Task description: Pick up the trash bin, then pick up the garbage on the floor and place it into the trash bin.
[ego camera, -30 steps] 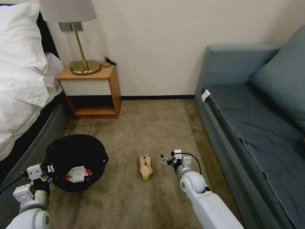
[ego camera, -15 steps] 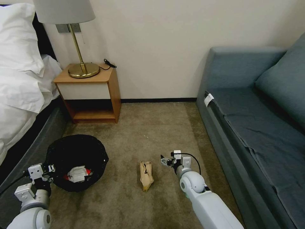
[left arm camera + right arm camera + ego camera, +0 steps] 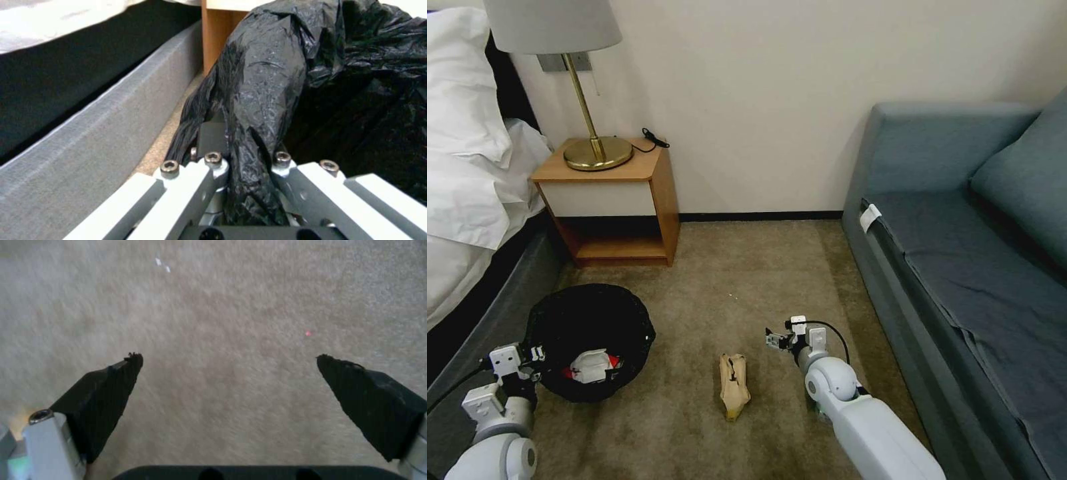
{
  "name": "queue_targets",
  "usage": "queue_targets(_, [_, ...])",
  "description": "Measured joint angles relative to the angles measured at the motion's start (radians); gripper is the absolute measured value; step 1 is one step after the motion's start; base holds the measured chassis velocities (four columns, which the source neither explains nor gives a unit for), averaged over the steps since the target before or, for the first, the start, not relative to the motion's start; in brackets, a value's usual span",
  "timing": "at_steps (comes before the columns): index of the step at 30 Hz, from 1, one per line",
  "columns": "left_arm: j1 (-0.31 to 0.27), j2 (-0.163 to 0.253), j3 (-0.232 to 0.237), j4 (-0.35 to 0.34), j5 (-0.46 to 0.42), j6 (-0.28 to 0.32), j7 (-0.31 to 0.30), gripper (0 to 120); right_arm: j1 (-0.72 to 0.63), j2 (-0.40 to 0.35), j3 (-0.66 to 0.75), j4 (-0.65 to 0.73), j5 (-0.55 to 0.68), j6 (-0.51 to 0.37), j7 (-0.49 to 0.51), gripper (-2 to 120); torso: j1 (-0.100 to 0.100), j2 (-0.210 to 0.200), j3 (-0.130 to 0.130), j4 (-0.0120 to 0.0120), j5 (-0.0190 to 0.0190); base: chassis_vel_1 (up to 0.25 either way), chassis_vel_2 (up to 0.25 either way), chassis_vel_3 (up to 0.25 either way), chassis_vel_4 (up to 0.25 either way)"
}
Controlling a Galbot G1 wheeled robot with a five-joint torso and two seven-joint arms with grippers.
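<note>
Black-lined trash bin (image 3: 588, 340) on carpet beside bed (image 3: 467, 320), red-and-white wrapper (image 3: 590, 365) inside. Left claw (image 3: 240, 146) clamped on bag-draped rim. Tan paper bag (image 3: 733, 385) on floor, just left of right claw (image 3: 774, 339), which is spread wide over bare carpet (image 3: 222, 323). Risk: grip mostly on liner, so film could slip or tear, tipping bin.

The head camera has moved closer: nightstand (image 3: 607, 200) and lamp (image 3: 584, 87) have drifted toward 9 o'clock, the sofa (image 3: 960, 267) toward 3 o'clock. The tan paper bag (image 3: 734, 387) now sits lower in the view, toward 6 o'clock of its earlier spot, farther below the right gripper (image 3: 774, 339); bin and both grippers hold their places in the view.
</note>
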Motion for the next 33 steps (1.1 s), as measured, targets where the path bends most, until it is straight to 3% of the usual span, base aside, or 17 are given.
queue_targets(3, [-0.004, 0.002, 0.015, 0.003, 0.014, 0.000, 0.006, 4, 0.088, -0.066, -0.094, -0.020, 0.093, -0.045, 0.026, 100, 0.000, 0.000, 0.000, -0.0001, 0.0000, 0.000, 0.000, 0.000, 0.000])
queue_targets(7, [-0.009, 0.005, 0.016, 0.003, 0.018, 0.000, 0.009, 4, 0.142, -0.088, -0.144, -0.032, 0.141, -0.068, 0.041, 100, 0.000, 0.000, 0.000, 0.0000, -0.0001, 0.000, 0.000, 0.000, 0.000])
queue_targets(9, [-0.017, 0.015, 0.008, 0.003, 0.019, 0.000, 0.011, 4, 0.206, -0.121, -0.206, -0.042, 0.228, -0.112, 0.067, 100, 0.000, 0.000, 0.000, 0.0001, -0.0001, 0.000, 0.000, 0.000, 0.000])
queue_targets(21, [-0.057, 0.029, 0.002, 0.054, 0.060, -0.008, 0.022, 4, 0.292, -0.181, -0.322, -0.040, 0.480, -0.287, 0.217, 100, 0.000, 0.000, 0.000, 0.0000, -0.0001, 0.000, 0.000, 0.000, 0.000])
queue_targets(33, [-0.060, 0.018, 0.020, 0.076, 0.080, -0.019, 0.027, 4, 0.302, -0.213, -0.352, -0.053, 0.522, -0.297, 0.236, 100, 0.000, 0.000, 0.000, 0.0000, -0.0001, 0.000, 0.000, 0.000, 0.000])
